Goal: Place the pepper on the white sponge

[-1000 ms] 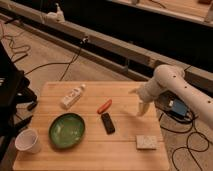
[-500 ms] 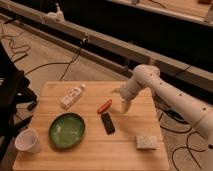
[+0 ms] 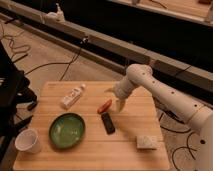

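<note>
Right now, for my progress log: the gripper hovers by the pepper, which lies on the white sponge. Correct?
Not quite. The camera view shows the pepper lying on the table beside the dark block, apart from the white sponge near the front right corner. The gripper does hover by the pepper.

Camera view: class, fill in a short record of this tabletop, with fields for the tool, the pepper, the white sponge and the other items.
tool: open, over the middle of the table, just right of the pepper, holding nothing
pepper: lying on the table by the far end of the dark block
white sponge: near right corner, nothing on it
dark block: centre, flat
green bowl: near left
white cup: near left corner, upright
white bottle: lying down, far left
task status: pepper not yet on sponge
</note>
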`<act>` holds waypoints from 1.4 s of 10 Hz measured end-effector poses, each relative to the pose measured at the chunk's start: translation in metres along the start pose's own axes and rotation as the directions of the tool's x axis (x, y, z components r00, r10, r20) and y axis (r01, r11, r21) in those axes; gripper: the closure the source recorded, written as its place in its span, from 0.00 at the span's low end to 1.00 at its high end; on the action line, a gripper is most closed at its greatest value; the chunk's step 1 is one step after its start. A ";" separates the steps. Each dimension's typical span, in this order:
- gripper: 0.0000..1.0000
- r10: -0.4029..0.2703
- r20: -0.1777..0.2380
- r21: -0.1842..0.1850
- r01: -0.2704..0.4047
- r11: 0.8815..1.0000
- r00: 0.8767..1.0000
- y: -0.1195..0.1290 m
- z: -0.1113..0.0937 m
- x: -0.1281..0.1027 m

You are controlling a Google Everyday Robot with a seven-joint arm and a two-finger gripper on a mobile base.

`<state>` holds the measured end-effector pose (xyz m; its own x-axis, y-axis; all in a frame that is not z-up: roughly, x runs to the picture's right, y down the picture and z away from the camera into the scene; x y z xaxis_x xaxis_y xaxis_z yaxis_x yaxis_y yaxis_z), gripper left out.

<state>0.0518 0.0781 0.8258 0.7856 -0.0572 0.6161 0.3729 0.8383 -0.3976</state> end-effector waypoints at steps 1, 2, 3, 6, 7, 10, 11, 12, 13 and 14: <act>0.20 0.000 0.001 0.000 0.000 1.000 1.000 0.001 -0.001 0.001; 0.20 -0.006 0.000 0.001 0.006 1.000 1.000 0.000 0.000 0.002; 0.20 -0.017 -0.003 0.006 0.017 1.000 1.000 -0.004 0.005 0.006; 0.20 -0.056 0.013 -0.009 0.056 0.998 0.998 -0.015 0.036 0.007; 0.20 -0.064 0.024 -0.016 0.065 0.998 0.998 -0.018 0.048 0.006; 0.20 -0.065 0.066 -0.041 0.067 0.997 0.996 -0.027 0.084 0.009; 0.20 -0.056 0.082 -0.044 0.060 0.997 0.995 -0.030 0.092 0.014; 0.23 -0.050 0.093 -0.045 0.054 0.998 0.994 -0.031 0.097 0.017; 0.30 -0.046 0.100 -0.043 0.050 0.998 0.994 -0.033 0.100 0.021; 0.42 -0.046 0.106 -0.038 0.050 0.998 0.993 -0.036 0.103 0.026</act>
<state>0.0080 0.1022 0.9264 0.7109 -0.0379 0.7023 0.4305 0.8131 -0.3919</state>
